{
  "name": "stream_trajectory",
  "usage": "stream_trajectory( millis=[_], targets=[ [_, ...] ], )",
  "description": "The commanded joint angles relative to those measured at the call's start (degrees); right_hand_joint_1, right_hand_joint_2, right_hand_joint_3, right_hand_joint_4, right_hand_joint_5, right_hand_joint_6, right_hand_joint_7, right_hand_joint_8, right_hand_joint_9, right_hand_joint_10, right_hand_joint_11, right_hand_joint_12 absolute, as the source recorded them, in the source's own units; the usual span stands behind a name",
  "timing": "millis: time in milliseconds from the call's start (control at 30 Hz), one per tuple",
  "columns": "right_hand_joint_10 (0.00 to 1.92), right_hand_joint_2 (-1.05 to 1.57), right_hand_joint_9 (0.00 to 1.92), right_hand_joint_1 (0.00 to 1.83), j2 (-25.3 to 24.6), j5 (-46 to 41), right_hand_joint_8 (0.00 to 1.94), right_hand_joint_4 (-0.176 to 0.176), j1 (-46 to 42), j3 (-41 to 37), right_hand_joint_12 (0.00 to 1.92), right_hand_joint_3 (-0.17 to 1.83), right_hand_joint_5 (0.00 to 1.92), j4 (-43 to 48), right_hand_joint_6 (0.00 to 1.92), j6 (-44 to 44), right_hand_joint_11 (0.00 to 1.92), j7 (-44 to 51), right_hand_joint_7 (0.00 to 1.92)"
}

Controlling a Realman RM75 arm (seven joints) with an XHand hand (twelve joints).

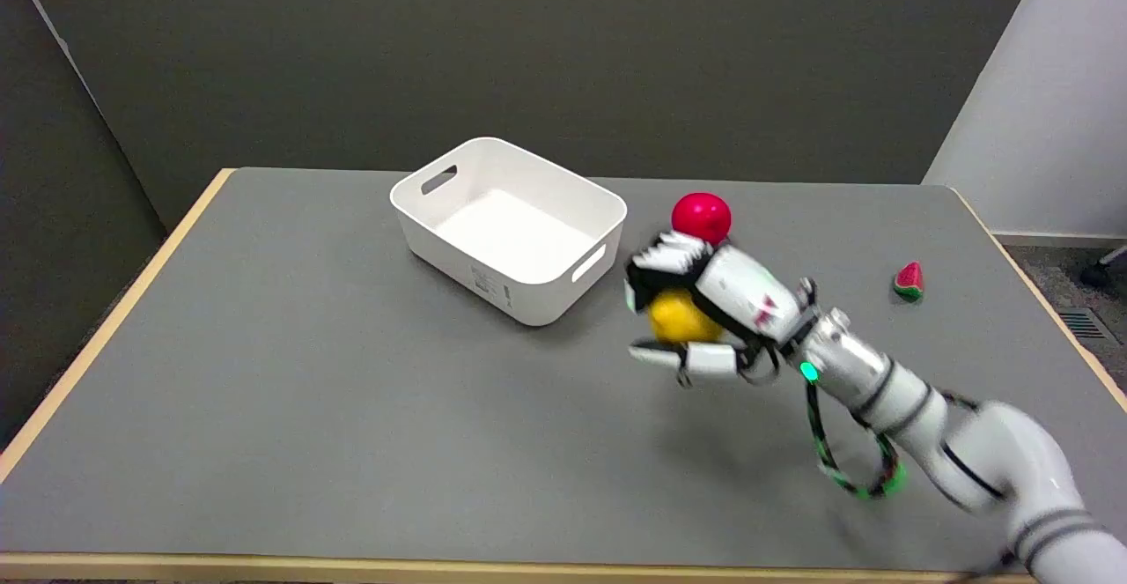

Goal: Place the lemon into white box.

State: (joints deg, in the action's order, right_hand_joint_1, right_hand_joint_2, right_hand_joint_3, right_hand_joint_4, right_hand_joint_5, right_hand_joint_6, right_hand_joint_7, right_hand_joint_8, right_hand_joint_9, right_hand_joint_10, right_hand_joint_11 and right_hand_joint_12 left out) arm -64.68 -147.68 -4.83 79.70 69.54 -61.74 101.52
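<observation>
Head view: right hand (pixel 696 306) squeezes the lemon (pixel 676 318), maybe loosely; it could drop before the white box (pixel 563 298).

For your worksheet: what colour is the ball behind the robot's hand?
Red ball, head view.

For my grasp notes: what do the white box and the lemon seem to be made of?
White box: probably moulded plastic, a smooth matte white with rounded corners and cut-out handles. Lemon, held in the right hand: an even, bright yellow; likely a plastic toy, though mostly hidden.
</observation>
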Motion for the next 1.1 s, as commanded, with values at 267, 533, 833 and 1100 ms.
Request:
stream_trajectory(
  millis=[267,533,833,1100],
  targets=[
    [1.85,1.16,0.77,1.15,-6.7,9.3,1.64,-0.176,56.1,32.0,1.92,0.35,0.58,-31.3,1.61,12.1,0.40,-0.5,0.64],
    [1.85,1.17,0.75,1.15,-11.3,9.0,1.65,-0.176,61.4,31.8,1.92,0.35,0.57,-45.9,1.62,24.3,0.34,-0.3,0.63],
    [1.32,0.99,0.48,1.11,-9.0,-0.1,1.25,0.045,56.7,30.9,1.71,0.51,0.27,-45.1,0.88,34.6,0.04,-9.1,0.50],
    [0.15,0.55,0.00,0.48,-5.6,0.0,0.00,0.075,48.1,24.9,0.81,0.93,0.01,-35.4,0.17,33.7,0.00,-23.8,0.00]
  ],
)
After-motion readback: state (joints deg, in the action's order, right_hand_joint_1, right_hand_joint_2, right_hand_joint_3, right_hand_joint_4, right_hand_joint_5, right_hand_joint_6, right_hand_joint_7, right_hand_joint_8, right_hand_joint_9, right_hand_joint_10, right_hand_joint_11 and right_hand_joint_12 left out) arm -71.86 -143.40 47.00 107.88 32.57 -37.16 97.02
